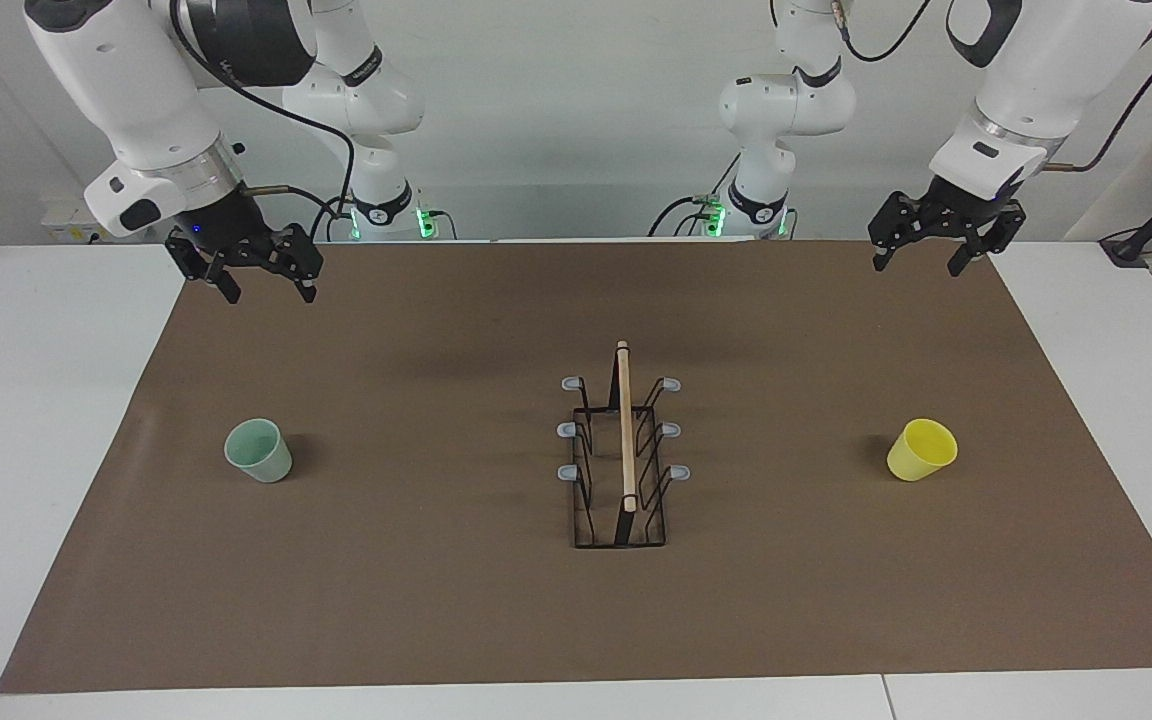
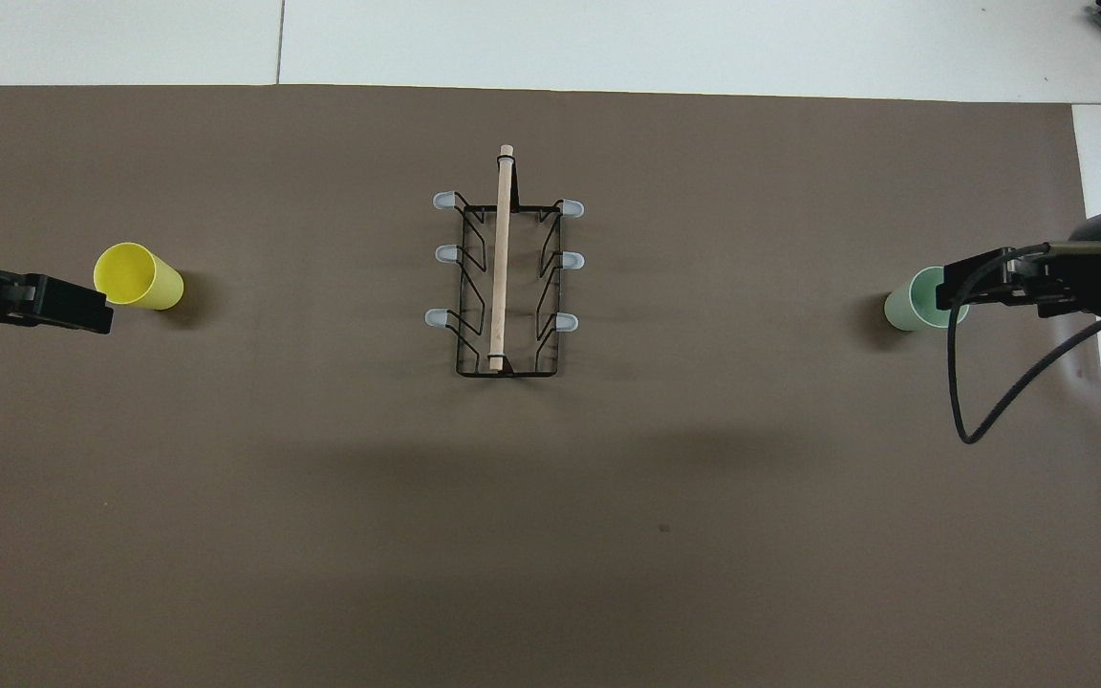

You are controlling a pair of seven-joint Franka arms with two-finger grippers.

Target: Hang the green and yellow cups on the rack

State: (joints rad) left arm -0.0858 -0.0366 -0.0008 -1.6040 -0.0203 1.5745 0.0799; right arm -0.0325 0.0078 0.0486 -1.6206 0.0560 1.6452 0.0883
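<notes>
My right tool (image 1: pixel 258 272) hangs spread wide and empty, up over the mat at the green cup's (image 1: pixel 259 450) end; my left tool (image 1: pixel 939 243) likewise, at the yellow cup's (image 1: pixel 922 449) end. Both cups stand upright on the desk (image 1: pixel 56 420), well apart, the rack (image 1: pixel 622 450) between them. They look like light, thin, slick plastic, so I'd pinch across the rim wall, gently. All six pegs are bare.
</notes>
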